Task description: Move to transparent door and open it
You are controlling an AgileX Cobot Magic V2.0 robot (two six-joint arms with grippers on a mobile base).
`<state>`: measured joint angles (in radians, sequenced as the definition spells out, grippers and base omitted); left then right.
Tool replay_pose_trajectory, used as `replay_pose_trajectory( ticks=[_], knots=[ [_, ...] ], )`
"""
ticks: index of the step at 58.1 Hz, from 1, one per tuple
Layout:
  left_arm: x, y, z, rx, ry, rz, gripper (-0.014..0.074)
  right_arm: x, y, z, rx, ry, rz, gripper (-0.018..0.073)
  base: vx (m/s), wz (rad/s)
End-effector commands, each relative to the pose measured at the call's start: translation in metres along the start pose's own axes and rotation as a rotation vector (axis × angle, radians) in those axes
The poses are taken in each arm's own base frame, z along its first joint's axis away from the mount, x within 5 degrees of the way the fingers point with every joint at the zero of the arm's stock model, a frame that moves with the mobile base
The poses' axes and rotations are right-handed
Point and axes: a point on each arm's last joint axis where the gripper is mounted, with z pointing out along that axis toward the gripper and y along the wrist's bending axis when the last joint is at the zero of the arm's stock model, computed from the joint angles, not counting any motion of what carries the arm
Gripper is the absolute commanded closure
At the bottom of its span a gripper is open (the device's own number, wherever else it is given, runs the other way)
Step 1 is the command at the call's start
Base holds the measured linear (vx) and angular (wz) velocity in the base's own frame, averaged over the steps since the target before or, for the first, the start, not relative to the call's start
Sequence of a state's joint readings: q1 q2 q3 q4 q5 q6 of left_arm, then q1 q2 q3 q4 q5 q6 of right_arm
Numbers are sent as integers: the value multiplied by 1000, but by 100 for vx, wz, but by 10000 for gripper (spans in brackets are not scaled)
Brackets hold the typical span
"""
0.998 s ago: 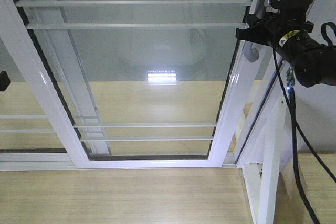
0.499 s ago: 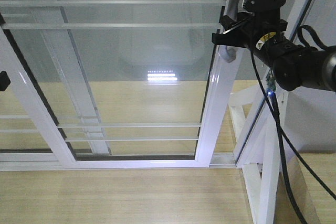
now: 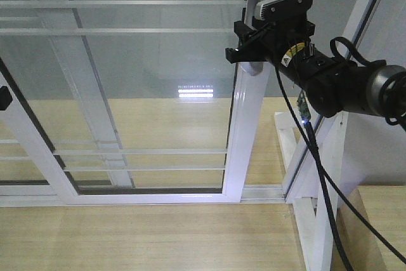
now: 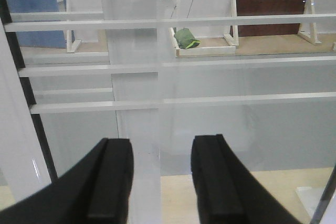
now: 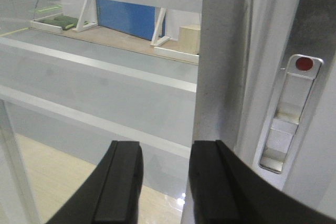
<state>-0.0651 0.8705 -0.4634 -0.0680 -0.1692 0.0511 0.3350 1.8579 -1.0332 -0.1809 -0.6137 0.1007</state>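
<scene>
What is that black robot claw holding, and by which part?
Nothing, it seems: the right gripper has its fingers apart, empty, beside the white frame of the clear glass sliding door.

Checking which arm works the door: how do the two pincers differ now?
The left black pincer faces bare glass crossed by thin white bars. The right black pincer is at the glossy white frame of the transparent door, beside a metal latch with a red dot. The right one is up at the curved grey handle; the left one is far off to the side. Both are open.
</scene>
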Motion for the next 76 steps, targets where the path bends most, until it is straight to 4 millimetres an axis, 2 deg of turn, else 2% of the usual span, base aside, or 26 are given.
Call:
replay_pose_trajectory(
  ticks=[1,8,12,19,27,35,41,46,54,60,68,76],
  knots=[
    [-21,-1,-2,1,-126,-13,187,-45,-2,-11,12,-178,13,253,0,0],
    [-21,-1,-2,2,-125,-11,187,-66,-6,-23,57,-207,72,253,0,0],
    [-21,-2,-2,9,-124,-2,187,-78,-8,-33,71,-186,45,253,0,0],
    [-20,-9,-1,45,-120,3,187,-88,-10,-52,91,-32,-41,253,0,0],
    [-15,-22,5,112,-88,12,187,-98,-17,-78,126,102,7,253,0,0],
    [-6,-43,18,203,-67,25,187,-105,-29,-118,184,55,26,253,0,0],
    [-1,-61,29,272,-104,30,187,-97,-36,-161,242,48,33,253,0,0],
    [4,-77,38,325,-149,28,187,-89,-34,-193,270,68,34,253,0,0],
    [13,-111,62,420,-113,12,157,-82,-23,-233,273,65,12,253,0,0],
    [13,-137,82,496,-112,76,101,-82,-18,-250,275,65,12,253,0,0],
    [2,-165,114,532,-141,80,53,-85,-16,-259,277,59,11,253,0,0],
    [-7,-188,144,562,-154,2,52,-84,-16,-260,277,64,22,253,0,0]
  ],
)
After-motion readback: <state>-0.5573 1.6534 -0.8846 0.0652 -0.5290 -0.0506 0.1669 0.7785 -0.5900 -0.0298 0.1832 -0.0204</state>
